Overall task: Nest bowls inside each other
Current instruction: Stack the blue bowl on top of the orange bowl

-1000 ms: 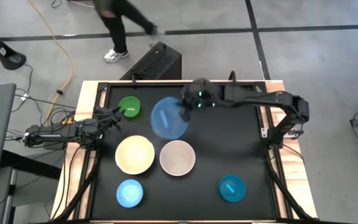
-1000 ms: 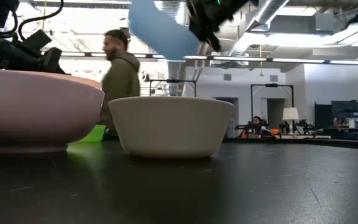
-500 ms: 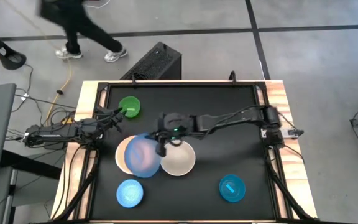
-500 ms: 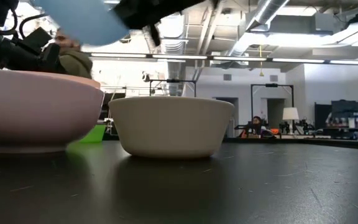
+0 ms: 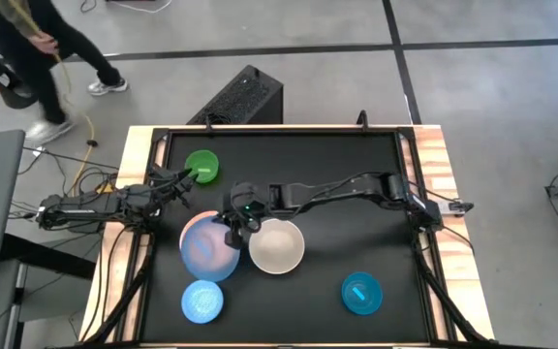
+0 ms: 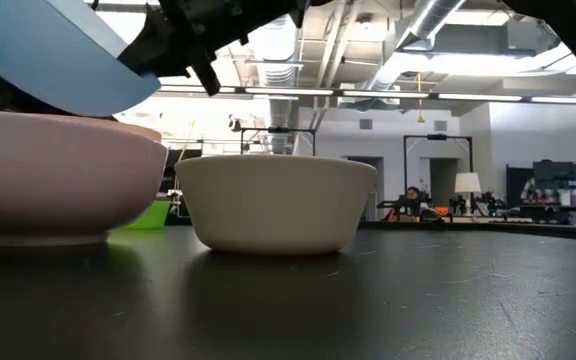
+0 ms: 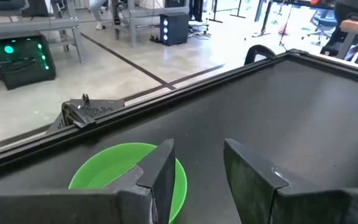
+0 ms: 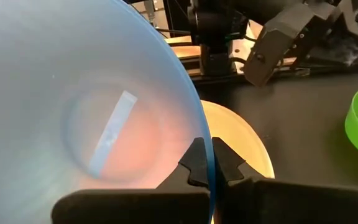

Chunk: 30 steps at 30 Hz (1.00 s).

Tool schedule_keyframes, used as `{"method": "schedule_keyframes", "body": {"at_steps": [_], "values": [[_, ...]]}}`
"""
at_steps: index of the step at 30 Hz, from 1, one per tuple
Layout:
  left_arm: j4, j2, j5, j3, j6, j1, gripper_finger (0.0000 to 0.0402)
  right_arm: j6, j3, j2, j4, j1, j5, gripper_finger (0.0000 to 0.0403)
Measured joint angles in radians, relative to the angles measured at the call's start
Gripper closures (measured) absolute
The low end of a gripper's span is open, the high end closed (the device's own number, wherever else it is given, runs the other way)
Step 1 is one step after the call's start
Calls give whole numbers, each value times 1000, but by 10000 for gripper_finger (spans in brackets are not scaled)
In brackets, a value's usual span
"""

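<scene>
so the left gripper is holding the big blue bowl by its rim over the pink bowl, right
Not quite: the right gripper holds the blue bowl by its rim over the pink bowl, as the high view shows. The left gripper sits open by the green bowl, holding nothing.

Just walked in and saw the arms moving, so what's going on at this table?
The right gripper is pinching the rim of a blue bowl, holding it tilted over the pink bowl to nest it. A cream bowl sits beside them. The left gripper waits, open, by the green bowl. Light blue and teal bowls lie untouched.
</scene>
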<state>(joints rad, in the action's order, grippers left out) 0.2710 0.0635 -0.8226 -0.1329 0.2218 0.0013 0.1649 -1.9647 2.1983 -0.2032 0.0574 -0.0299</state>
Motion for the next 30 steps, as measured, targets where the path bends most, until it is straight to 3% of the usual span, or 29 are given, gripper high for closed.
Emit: {"method": "schedule_keyframes", "body": {"at_steps": [15,25,30], "values": [[0,0,0,0,0,0,276,51,8,35,-25,-23,33,383],[7,0,3,-1,5,0,276,48,6,61,-21,-34,33,329],[8,0,2,-1,3,0,276,48,6,54,-29,-41,32,280]]}}
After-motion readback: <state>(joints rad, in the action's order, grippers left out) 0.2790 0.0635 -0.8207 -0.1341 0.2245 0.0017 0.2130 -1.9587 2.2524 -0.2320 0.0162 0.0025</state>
